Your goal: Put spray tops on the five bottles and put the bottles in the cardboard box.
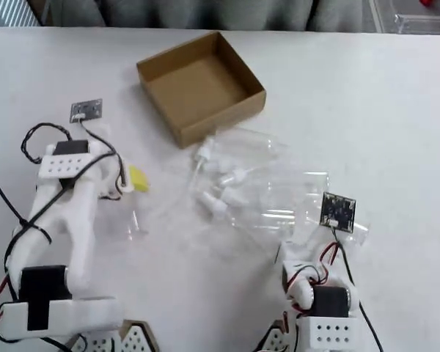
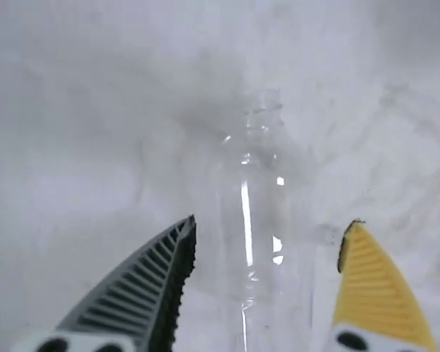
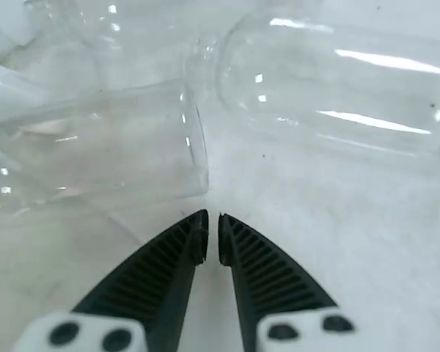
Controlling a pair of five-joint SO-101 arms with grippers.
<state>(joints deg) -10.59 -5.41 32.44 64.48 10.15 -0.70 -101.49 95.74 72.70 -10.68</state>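
A clear bottle (image 2: 253, 213) without a top lies on the white table between the grey and yellow fingers of my left gripper (image 2: 271, 222), which is open around it without touching. In the high view the same gripper (image 1: 134, 189) sits left of the pile, with the bottle (image 1: 136, 221) just in front. My right gripper (image 3: 213, 218) is shut and empty, its tips just short of two clear bottles (image 3: 110, 154) (image 3: 345, 95) lying on their sides. Several white spray tops (image 1: 221, 183) lie among the clear bottles (image 1: 279, 198) mid-table. The cardboard box (image 1: 248, 103) is open and empty at the back.
The right arm (image 1: 319, 293) stands at the front right, the left arm (image 1: 59, 220) along the left side. Bare white table (image 1: 381, 110) stretches to the right of the box.
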